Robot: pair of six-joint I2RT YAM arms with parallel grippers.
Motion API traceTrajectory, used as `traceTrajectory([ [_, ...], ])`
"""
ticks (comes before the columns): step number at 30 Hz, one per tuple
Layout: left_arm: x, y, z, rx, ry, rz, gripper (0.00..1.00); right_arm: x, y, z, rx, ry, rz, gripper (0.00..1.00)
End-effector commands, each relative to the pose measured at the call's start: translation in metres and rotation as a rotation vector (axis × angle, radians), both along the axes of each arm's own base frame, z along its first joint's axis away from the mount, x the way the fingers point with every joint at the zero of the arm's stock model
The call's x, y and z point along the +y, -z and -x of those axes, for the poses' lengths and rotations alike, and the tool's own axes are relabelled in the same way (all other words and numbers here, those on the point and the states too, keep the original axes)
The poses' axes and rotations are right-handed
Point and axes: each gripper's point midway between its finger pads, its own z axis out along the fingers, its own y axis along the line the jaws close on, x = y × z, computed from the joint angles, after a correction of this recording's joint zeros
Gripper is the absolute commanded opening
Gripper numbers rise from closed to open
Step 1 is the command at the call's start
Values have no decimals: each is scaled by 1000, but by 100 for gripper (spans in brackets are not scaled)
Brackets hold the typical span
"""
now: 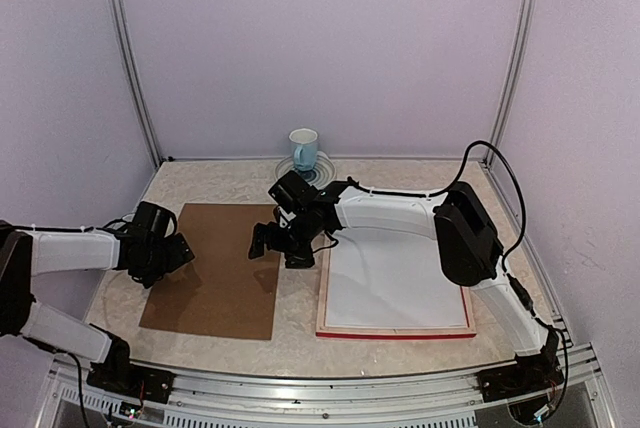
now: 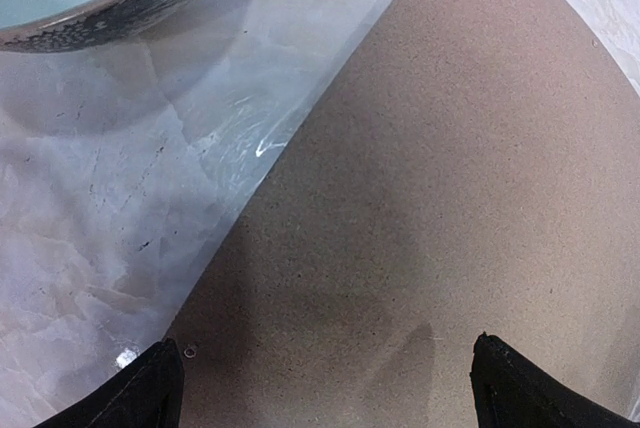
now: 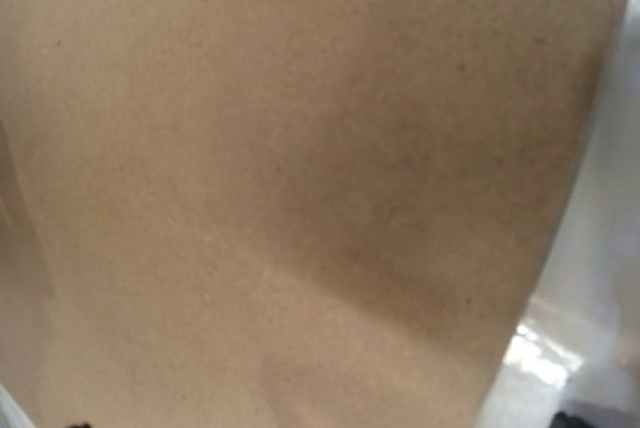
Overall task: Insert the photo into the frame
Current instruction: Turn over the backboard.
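Two arms reach over a marbled surface [image 1: 420, 173]. Beneath both tools lies a plain brown board [image 1: 225, 283]. The left tool [image 1: 178, 251] is over the board's left edge, its jaws spread wide with nothing between them. The right tool [image 1: 280, 251] hangs over the board's right edge, likewise wide and holding nothing. Just right of the right tool, flat on the surface, lies the frame [image 1: 395, 333], its red edge on the near side. A white sheet [image 1: 395, 283] fills it, possibly the photo lying face down, though the side showing is blank. Behind the right tool, well apart, stands a pale blue mug [image 1: 303, 150].
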Motion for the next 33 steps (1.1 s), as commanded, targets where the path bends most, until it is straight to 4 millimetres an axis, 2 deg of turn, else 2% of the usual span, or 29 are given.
traceTrajectory([
  [1,4,8,0,3,-30,-2,99,8,0,3,29,15,-24,99],
  [7,11,12,5,10,-61,-24,98,11,1,7,53,14,-46,99],
  [14,4,15,4,11,-35,11,98,13,3,8,79,26,-59,99],
  [24,-1,16,7,4,-15,41,97,3,29,14,157,85,-7,99],
  [33,-4,14,6,-6,-7,54,96,8,38,18,199,89,-27,99],
])
